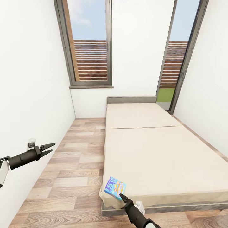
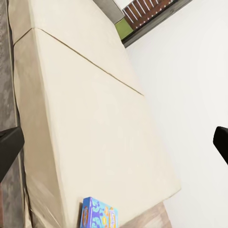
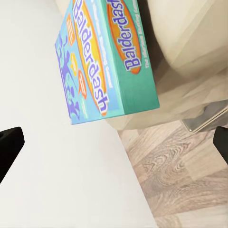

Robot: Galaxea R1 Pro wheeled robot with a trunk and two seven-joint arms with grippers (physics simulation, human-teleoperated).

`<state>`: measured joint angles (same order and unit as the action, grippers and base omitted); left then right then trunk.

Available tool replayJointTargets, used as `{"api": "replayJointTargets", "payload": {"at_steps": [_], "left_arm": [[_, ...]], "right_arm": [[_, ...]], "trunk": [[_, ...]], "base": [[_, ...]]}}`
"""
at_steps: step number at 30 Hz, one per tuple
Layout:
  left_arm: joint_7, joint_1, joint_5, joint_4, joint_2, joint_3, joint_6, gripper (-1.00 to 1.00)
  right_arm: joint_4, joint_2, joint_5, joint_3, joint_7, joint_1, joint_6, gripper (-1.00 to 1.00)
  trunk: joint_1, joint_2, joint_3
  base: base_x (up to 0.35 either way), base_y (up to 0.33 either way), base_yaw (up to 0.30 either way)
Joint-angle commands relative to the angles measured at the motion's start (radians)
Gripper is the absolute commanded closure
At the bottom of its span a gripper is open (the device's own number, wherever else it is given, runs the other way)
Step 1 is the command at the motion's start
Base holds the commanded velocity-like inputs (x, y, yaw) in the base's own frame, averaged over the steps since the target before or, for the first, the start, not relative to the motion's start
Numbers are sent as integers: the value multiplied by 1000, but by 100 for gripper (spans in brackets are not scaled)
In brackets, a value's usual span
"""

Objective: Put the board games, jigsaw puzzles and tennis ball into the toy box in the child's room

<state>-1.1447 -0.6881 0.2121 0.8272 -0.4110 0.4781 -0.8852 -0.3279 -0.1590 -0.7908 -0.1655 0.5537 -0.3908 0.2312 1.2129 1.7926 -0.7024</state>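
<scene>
the balderdash board game point(image 1: 115, 187) lies on the bed point(image 1: 158, 152) corner at 6 o'clock, overhanging. right claw point(image 1: 121, 196) is spread apart, just beside it; left claw point(image 1: 47, 149) apart too. a push could drop it to the floor point(image 1: 72, 171).

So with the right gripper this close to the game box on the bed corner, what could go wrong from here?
1. The blue board game sits at the corner of the bed, partly over the edge; a nudge from the right gripper could tip it to the floor.
2. The box is thin and flat, so the open fingers may slide off its edge.
3. The left gripper hangs near the wall and could brush it in a turn.
</scene>
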Motion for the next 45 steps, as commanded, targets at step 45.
{"api": "replayJointTargets", "payload": {"at_steps": [45], "left_arm": [[-4, -1, 3, 0, 1, 0, -7, -100]], "right_arm": [[0, 0, -8, -4, 2, 0, 10, -100]], "trunk": [[54, 98, -45]], "base": [[0, 0, 0]]}}
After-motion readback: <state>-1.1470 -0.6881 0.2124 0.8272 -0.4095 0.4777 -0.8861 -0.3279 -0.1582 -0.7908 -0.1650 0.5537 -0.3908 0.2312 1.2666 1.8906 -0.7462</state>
